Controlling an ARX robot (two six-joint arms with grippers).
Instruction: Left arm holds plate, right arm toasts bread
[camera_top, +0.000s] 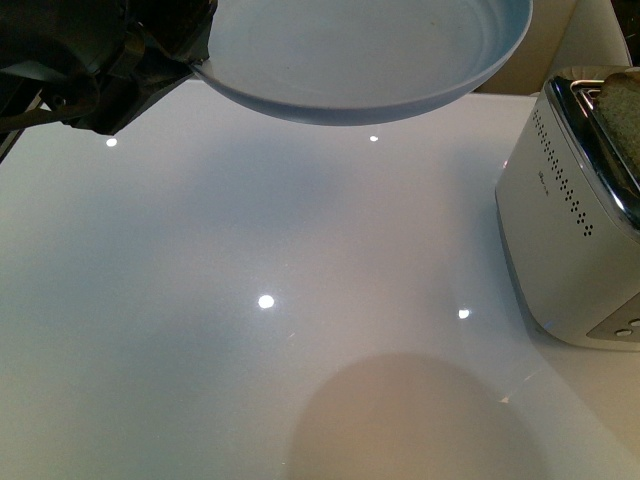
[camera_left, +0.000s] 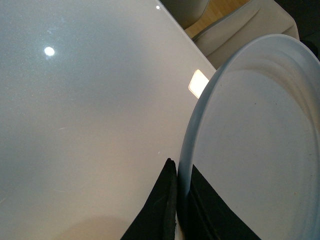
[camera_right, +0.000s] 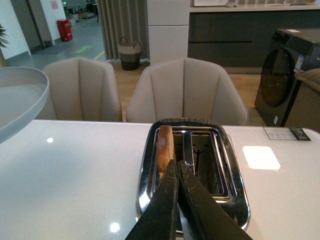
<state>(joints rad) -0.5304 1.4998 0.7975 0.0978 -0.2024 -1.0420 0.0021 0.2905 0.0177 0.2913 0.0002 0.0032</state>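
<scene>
One slice of tan wholemeal bread with brown crust (camera_right: 164, 142) is seated on edge in the white two-slot toaster with chrome top (camera_top: 560, 220), at 3 o'clock on the glossy white table (camera_top: 200, 330). Black right gripper (camera_right: 175, 166) is poised above it, fingers pinched together on nothing. Crust lies just ahead of the tips, long axis along the slot. Round pale blue-grey shallow plate (camera_top: 370, 60) is clamped by its rim in the black left gripper (camera_left: 181, 169), raised at 12 o'clock, empty. Right arm is judged nearer the bread
</scene>
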